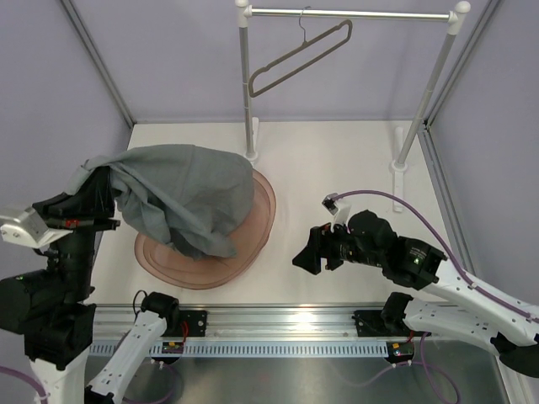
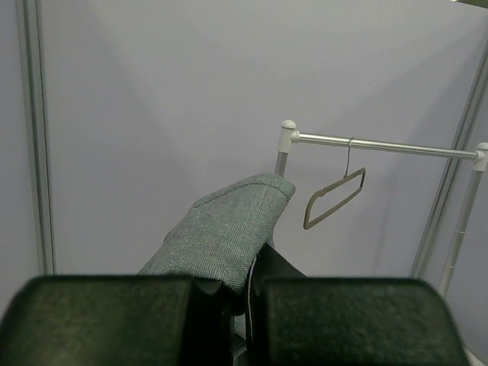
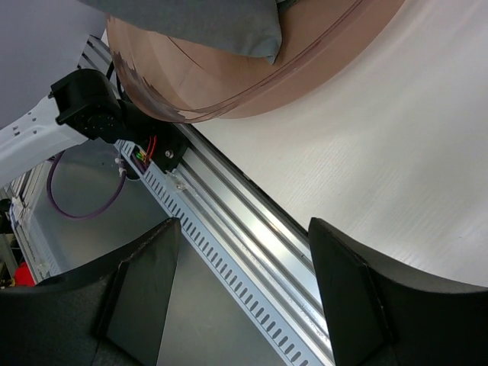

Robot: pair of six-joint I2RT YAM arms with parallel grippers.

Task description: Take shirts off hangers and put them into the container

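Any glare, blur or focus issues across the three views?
Top view: even light, one glare patch on the base rail; shirt and hanger sharp. Left wrist: gripper fills the bottom, dark and out of focus; shirt crisp. Right wrist: view rolled, glare streak along the base rail, tub sharp.

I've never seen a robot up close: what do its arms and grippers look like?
The left arm and right arm have white shells and bulky black joints, with purple cables looping along them. The left gripper and right gripper each end in two chunky matte-black fingers.
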